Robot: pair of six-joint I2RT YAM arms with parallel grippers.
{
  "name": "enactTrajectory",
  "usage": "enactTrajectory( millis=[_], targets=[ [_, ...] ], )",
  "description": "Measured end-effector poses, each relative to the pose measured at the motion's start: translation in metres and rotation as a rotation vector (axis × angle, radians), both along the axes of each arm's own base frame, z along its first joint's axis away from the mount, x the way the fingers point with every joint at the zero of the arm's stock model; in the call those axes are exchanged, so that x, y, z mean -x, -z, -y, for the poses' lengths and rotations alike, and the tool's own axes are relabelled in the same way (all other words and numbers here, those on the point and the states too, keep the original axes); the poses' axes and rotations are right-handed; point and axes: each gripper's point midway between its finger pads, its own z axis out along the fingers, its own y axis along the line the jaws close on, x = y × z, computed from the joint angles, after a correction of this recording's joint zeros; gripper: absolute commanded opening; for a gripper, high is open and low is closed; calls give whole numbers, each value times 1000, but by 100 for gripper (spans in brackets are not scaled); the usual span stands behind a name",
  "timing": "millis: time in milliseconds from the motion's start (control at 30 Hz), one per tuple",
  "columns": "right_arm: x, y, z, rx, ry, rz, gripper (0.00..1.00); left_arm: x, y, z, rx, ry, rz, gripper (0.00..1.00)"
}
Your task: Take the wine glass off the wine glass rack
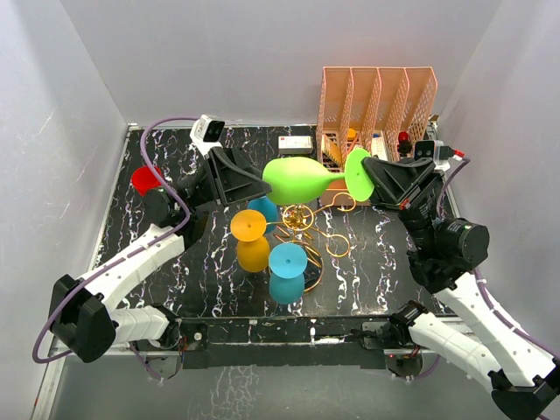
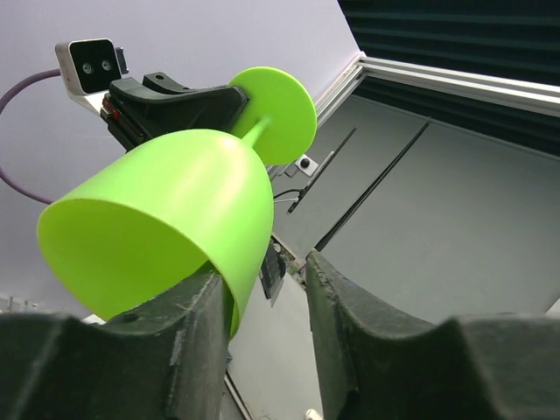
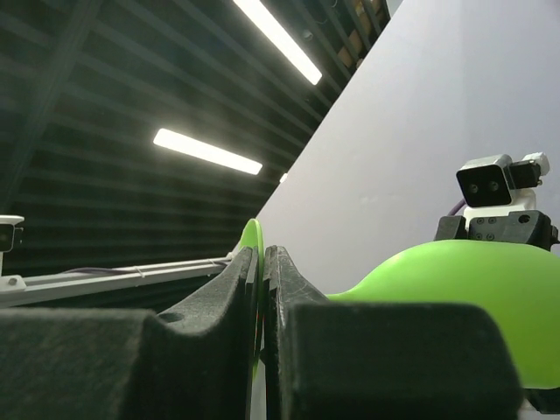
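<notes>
The green wine glass lies on its side in the air above the gold wire rack. My right gripper is shut on the edge of the glass's round foot; the bowl shows to the right in that wrist view. My left gripper is open at the bowl's mouth. In the left wrist view the bowl's rim sits between the fingers of the left gripper, against the left one and apart from the right one. Orange, blue and teal glasses hang on the rack.
An orange slotted file organizer stands at the back right, just behind the right gripper. A red object sits by the left arm. A small white box lies at the back. White walls enclose the dark marbled table.
</notes>
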Motion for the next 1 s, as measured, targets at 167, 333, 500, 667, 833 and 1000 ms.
enactTrajectory(
  millis=[167,333,500,667,833,1000],
  targets=[
    [-2,3,1,-19,-13,-19,15,0,1,1,4,0,-9,16],
    [-6,4,2,-26,0,-33,18,-1,0,1,5,-15,-13,1],
    [-15,13,5,2,65,-70,33,6,-8,-5,15,-50,12,0],
    [-23,26,10,88,188,-95,51,5,-6,-4,-13,-89,15,0],
    [-35,24,25,268,408,-128,58,-4,2,0,-68,-139,-6,0],
    [-42,31,55,435,649,-153,60,-9,-2,0,-160,-236,4,0]
  ],
)
